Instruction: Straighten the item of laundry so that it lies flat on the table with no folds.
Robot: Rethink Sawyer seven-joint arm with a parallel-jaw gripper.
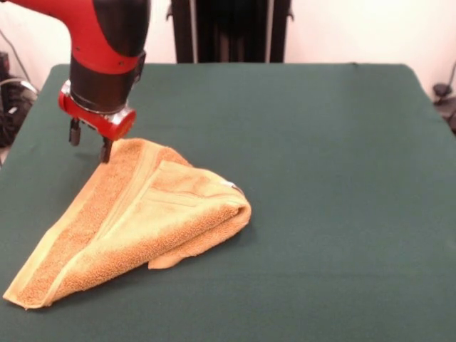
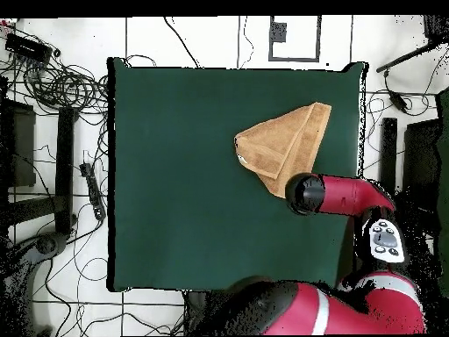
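The item of laundry (image 1: 142, 214) is a golden-orange towel folded over itself into a rough triangle on the left half of the green table (image 1: 320, 178). A paler band runs along its folded layers, and a small white tag (image 1: 234, 187) shows at its right corner. My gripper (image 1: 90, 142) hangs open just above the towel's far corner, with one fingertip (image 1: 105, 151) at the cloth's edge and nothing between the fingers. In the overhead view the towel (image 2: 285, 145) lies near the table's (image 2: 184, 175) right edge, and the arm's wrist (image 2: 305, 193) covers its nearest tip and hides the gripper.
Cables (image 2: 61, 83) and black stands (image 2: 63, 167) lie on the floor around the table. The towel's long tip (image 1: 21, 296) reaches close to the table's front left edge. A black frame (image 1: 228, 28) stands behind the table.
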